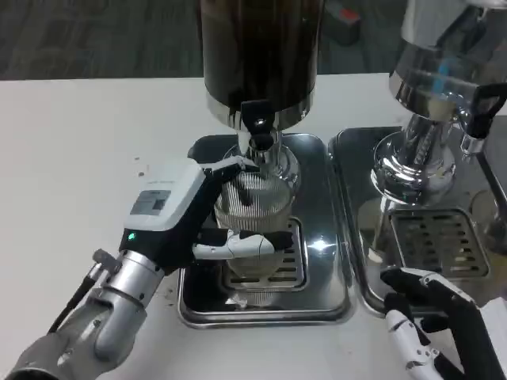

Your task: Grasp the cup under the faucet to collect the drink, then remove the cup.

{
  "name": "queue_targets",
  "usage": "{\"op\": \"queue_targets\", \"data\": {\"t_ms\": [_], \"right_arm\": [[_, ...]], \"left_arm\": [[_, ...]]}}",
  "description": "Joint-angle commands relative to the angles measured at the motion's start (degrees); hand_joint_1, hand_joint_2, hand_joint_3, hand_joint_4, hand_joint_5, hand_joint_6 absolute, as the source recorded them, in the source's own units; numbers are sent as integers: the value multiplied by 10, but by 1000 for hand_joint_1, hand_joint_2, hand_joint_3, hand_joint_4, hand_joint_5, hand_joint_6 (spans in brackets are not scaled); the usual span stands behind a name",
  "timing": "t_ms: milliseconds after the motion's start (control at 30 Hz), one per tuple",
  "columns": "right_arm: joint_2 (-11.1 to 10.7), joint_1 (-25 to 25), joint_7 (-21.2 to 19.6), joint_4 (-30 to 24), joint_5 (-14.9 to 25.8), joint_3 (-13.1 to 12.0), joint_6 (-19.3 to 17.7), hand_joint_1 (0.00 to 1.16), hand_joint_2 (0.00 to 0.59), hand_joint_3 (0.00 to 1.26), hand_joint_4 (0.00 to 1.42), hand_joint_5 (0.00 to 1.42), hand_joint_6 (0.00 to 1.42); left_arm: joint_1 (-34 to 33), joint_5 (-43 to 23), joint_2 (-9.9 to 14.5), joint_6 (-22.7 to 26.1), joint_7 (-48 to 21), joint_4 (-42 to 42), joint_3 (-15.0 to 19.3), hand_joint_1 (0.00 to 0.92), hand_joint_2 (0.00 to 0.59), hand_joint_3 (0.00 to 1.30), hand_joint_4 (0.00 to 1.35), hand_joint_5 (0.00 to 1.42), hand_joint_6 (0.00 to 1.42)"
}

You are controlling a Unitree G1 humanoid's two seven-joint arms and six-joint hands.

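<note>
A clear ribbed cup (255,207) stands on the grate of the steel drip tray (325,269), right under the black faucet (257,123) of the dark drink dispenser (261,55). My left hand (190,214) grips the cup from its left side, with white fingers wrapped around its front and back. My right hand (440,324) rests low at the right, near the table's front edge, holding nothing, its fingers apart. Whether liquid is flowing I cannot tell.
A second dispenser (444,79) with a shiny steel base stands at the right over its own drip tray (432,237). White table (79,150) spreads out to the left.
</note>
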Motion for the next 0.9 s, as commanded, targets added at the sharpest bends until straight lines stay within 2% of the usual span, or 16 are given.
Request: {"op": "queue_targets", "data": {"t_ms": [33,233,500,767,900], "right_arm": [[2,-1,-6,2,-1,2,5,226,443,383,331,328,463],[4,-2,-8,4,-1,5,6,226,443,389,332,329,465],[5,-2,-8,7,0,8,6,226,443,392,334,339,483],[4,-2,-6,9,3,9,7,226,443,405,346,368,492],[4,-3,-4,10,5,9,8,226,443,405,358,372,493]], "left_arm": [[15,19,8,2,1,-4,-14,226,50,454,698,892,1242],[16,29,12,10,7,-11,-20,183,40,376,618,793,1135],[23,58,17,41,22,-38,-31,125,20,261,442,567,829],[35,80,18,82,33,-70,-33,100,19,213,367,482,706],[40,87,16,101,42,-81,-32,80,23,186,349,465,689]]}}
